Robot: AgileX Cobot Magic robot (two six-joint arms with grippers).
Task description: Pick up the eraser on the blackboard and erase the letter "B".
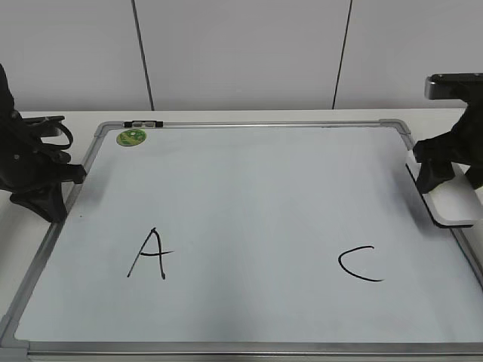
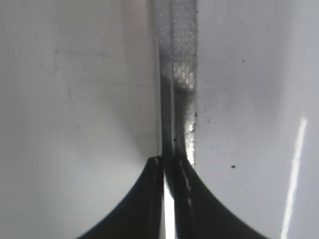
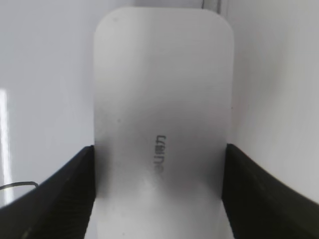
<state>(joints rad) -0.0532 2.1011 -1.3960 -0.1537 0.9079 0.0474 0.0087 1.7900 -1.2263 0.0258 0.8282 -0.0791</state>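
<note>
The blackboard (image 1: 249, 188) is a white board with a silver frame, lying flat. It bears a black "A" (image 1: 151, 255) and a black "C" (image 1: 360, 265). No letter "B" shows; the board between them is plain white. The white eraser (image 1: 457, 200) sits at the board's right edge, over the frame. My right gripper (image 1: 444, 172) grips it; in the right wrist view both fingers (image 3: 159, 149) press the sides of the eraser (image 3: 164, 99), grey print up. My left gripper (image 1: 73, 175) is shut and empty at the board's left frame (image 2: 182, 74), fingertips (image 2: 169, 160) over the frame.
A round green magnet (image 1: 131, 137) and a black-and-white marker (image 1: 143, 123) lie at the board's top left corner. The board rests on a white table with a white panelled wall behind it.
</note>
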